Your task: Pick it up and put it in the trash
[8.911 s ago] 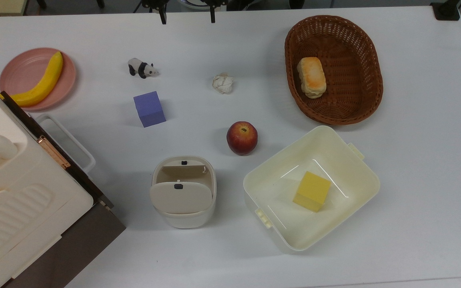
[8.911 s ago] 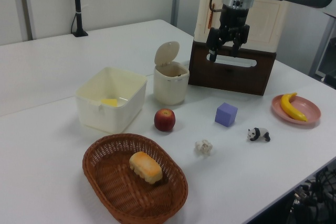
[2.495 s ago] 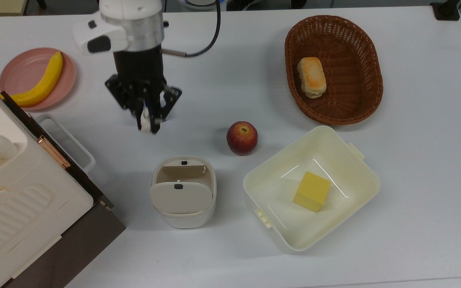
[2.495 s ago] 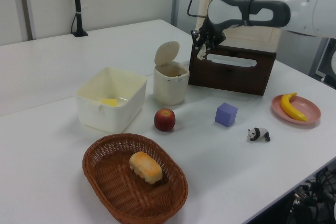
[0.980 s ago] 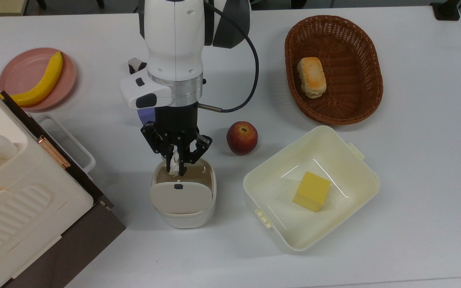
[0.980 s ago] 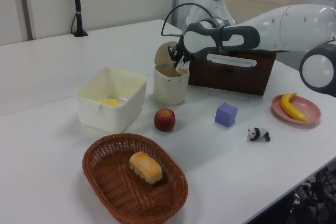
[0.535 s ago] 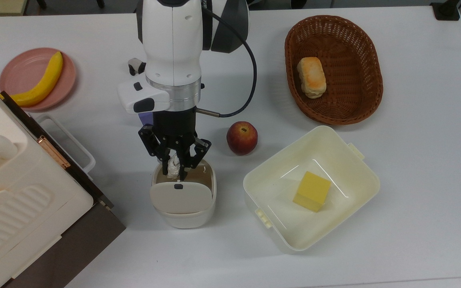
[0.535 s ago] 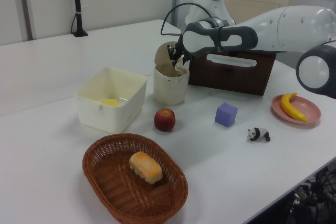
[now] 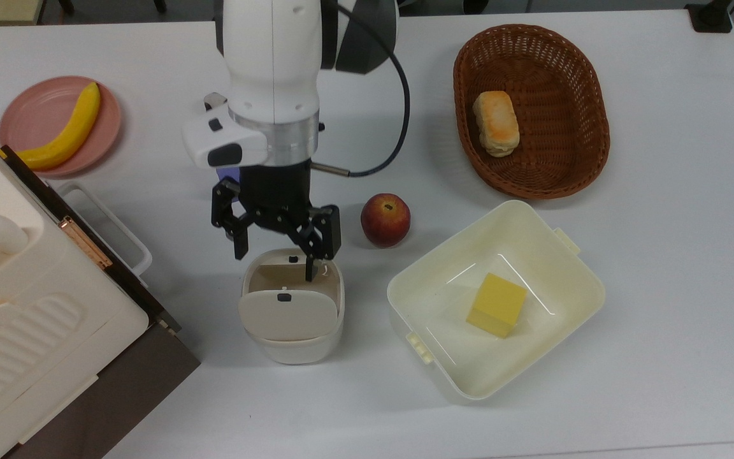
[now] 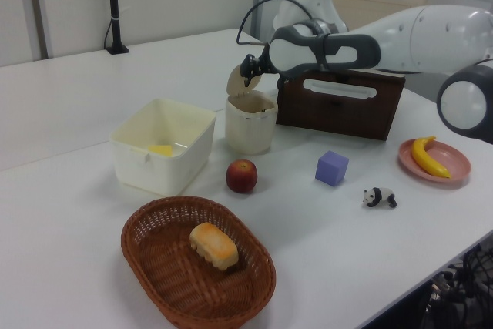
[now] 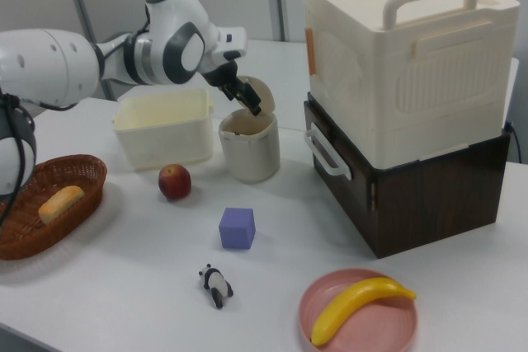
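1. Arm w/ gripper [image 9: 274,255] hung over the trash [image 9: 292,305], fingers spread, nothing held.
2. Step judged: release done; paper ball not seen on worktop [image 9: 660,255], presumably dropped in trash, unconfirmed.
3. Next: retreat upward, flap lid [image 10: 240,79] to be cleared.
4. Top view: bin mouth looked into; left view: only lid upright.

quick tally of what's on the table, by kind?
Food: 3: banana, apple, bread
Blocks: 2: purple, yellow
Containers: 5: plate, basket, bin, tub, crate
Toy: 1: panda
Total: 11
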{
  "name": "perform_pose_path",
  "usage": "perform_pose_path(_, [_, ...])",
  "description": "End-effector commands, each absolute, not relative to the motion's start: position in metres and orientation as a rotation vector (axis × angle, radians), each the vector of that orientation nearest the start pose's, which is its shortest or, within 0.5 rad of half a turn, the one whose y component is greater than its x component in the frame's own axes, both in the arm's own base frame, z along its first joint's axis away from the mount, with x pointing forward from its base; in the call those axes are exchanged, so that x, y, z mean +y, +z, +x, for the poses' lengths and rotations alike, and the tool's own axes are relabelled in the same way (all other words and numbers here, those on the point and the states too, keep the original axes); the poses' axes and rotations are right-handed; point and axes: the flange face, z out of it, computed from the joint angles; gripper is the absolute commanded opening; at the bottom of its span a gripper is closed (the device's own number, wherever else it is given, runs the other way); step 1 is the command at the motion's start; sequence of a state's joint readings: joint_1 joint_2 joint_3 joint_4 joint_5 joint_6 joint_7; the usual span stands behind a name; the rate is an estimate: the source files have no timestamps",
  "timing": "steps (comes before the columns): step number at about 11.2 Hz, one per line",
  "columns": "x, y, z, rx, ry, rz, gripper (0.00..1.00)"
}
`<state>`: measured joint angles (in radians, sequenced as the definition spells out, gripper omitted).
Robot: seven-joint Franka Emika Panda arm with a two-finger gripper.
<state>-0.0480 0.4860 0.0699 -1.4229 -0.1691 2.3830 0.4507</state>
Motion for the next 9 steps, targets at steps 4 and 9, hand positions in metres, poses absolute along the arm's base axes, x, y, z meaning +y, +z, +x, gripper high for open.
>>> perform_pose_path(4, [0.002, 0.563, 0.622, 0.268, -0.321, -3.183, 1.0])
perform_pose_path(9, [-0.025, 0.596, 0.578, 0.086, -0.1, -3.109, 1.0])
